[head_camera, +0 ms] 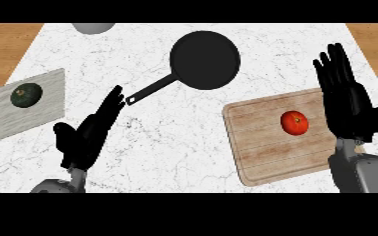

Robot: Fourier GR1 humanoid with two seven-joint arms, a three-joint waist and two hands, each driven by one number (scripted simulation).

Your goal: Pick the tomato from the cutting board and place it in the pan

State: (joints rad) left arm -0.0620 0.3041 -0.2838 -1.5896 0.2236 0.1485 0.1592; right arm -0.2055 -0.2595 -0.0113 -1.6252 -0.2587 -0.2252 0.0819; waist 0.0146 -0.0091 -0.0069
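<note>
From the head view, the tomato (294, 122) lies untouched near the middle of the cutting board (258, 145), at the counter's (184, 150) near right corner, and the empty pan (205, 60) sits toward the far edge. The right hand (343, 97) beside it and the left hand (87, 132) are both released, fingers straight. It looks light, smooth and easily bruised, so I'd cup its round sides; no writing shows anywhere.

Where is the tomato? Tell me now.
In the head view, the tomato sits on the cutting board at the right, beside the open right hand, with the pan up and to its left.
</note>
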